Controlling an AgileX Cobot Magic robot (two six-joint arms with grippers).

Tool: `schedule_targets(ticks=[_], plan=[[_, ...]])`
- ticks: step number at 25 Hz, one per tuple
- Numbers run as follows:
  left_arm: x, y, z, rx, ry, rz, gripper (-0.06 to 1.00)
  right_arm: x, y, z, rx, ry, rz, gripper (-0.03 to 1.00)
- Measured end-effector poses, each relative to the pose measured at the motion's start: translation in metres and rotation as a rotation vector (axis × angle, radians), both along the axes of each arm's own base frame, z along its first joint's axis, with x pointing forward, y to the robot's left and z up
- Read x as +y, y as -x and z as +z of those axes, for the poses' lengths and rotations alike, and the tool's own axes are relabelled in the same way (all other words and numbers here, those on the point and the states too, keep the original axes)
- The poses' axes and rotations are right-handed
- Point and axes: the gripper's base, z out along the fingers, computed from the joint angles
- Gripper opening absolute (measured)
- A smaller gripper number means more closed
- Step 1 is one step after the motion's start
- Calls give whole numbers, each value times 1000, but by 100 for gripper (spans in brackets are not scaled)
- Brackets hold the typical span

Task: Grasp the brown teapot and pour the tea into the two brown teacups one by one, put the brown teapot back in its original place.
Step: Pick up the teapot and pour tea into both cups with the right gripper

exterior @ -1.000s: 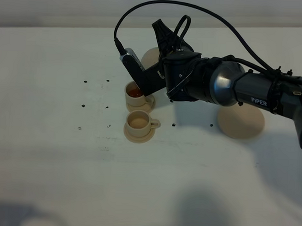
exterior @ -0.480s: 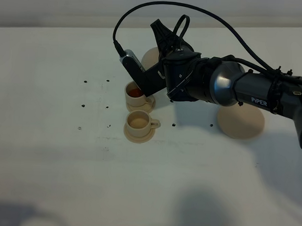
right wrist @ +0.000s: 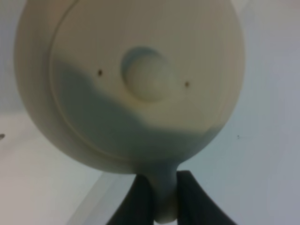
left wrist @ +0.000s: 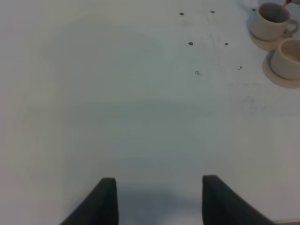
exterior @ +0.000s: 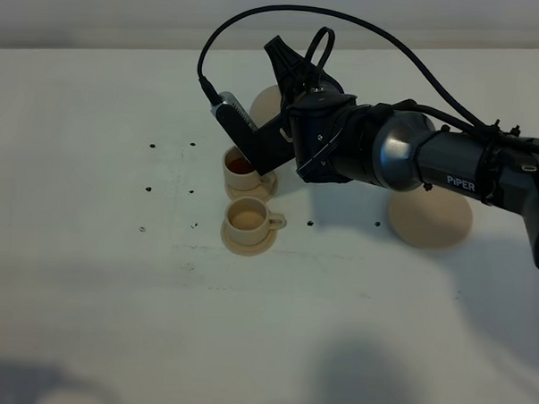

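The right gripper (right wrist: 161,197) is clenched on the handle of the brown teapot (right wrist: 140,93), holding it in the air just beyond the far teacup (exterior: 240,164), left of the middle of the bench (exterior: 87,275). That cup holds reddish-brown tea, and the near teacup (exterior: 246,218) stands just in front of it on its small saucer (exterior: 248,240). The wide saucer (exterior: 430,218) lies well to the right, and the left gripper (left wrist: 159,199) hangs released, fingers spread, over the near left of the bench.

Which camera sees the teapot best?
The right wrist view: the teapot fills it, lid and knob facing the camera, handle pinched between the fingers. The high view shows only a tan sliver behind the arm. The left wrist view shows the cups, not the teapot.
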Motion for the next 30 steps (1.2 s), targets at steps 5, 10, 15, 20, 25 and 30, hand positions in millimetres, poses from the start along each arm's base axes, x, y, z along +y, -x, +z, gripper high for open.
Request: schedule_targets(ticks=[5, 10, 15, 20, 25, 30], plan=[[0, 0, 0, 0, 0, 0, 48, 0, 0, 0, 0, 0, 0, 9], [0, 0, 0, 0, 0, 0, 48, 0, 0, 0, 0, 0, 0, 9], [0, 0, 0, 0, 0, 0, 48, 1, -1, 1, -7, -5, 2, 9], [0, 0, 0, 0, 0, 0, 48, 3, -1, 5, -21, -7, 14, 9], [0, 0, 0, 0, 0, 0, 48, 4, -1, 5, -26, -1, 22, 9], [0, 0, 0, 0, 0, 0, 48, 4, -2, 5, -31, 11, 31, 9]])
